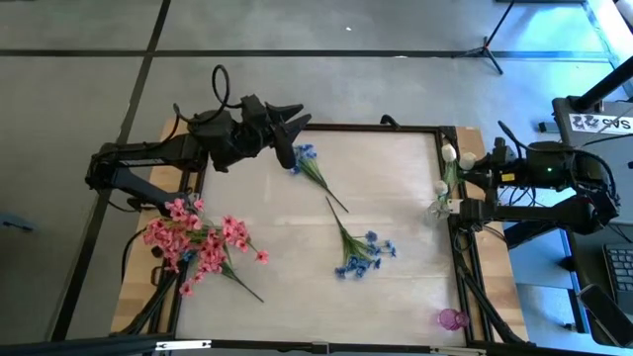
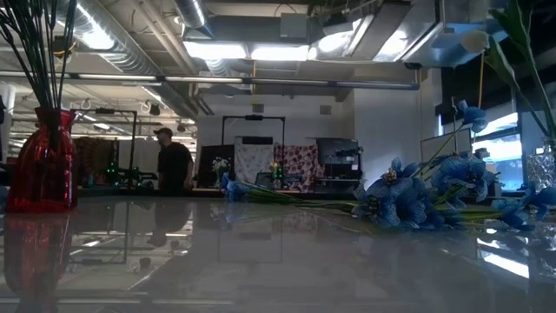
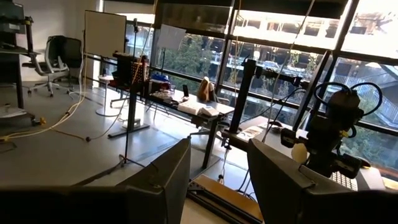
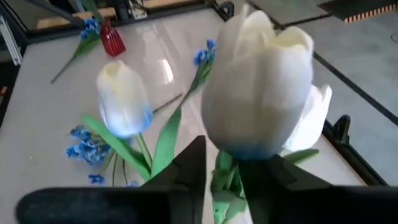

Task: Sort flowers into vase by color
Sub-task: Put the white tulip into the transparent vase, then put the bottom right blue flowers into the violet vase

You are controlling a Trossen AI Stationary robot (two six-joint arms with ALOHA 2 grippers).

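On the left edge of the worktop [image 1: 396, 213], the pink flowers [image 1: 203, 242] stood bunched in a red vase [image 2: 43, 161], which the low view showed upright with dark stems rising from it. The left gripper [image 1: 293, 123] hung over the far left corner, its fingers apart and holding nothing, just beside a small blue sprig [image 1: 307, 163] lying flat on the surface. Nearer the middle lay a second, fuller blue sprig [image 1: 361, 252], stem pointing toward the far side; the two blue sprigs were apart from each other. At the near right corner sat a small pink vase [image 1: 450, 318]. At the right edge, the right gripper [image 1: 457, 183] reached in from the side among the white tulips [image 4: 261, 93]. In the right wrist view its fingers [image 4: 186, 165] stood slightly parted on either side of a green tulip stem [image 4: 227, 180]; whether they gripped it could not be told. A second white bud [image 4: 123, 99] stood beside it.
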